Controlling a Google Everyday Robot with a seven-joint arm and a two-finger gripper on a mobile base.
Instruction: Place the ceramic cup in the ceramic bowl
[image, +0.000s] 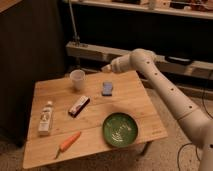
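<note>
Nothing readable is turning up on the desk (146, 111) right now.
The white bottle (45, 118) on the left side is showing a white label, but its print is not resolving into any letters. The dark packet (79, 105) near it is showing pale marks, equally illegible. The tool (105, 68) is hovering over the desk's far edge, right of the ceramic cup (77, 79), and is bearing no marking I can read.

The ceramic cup (77, 80), small, plain white and handleless, stood upright near the far edge of the table (140, 102). The ceramic bowl (111, 125), shallow, dark green, pale-streaked inside, sat near the front edge, well apart. The gripper (105, 68) hovered near the cup.
</note>
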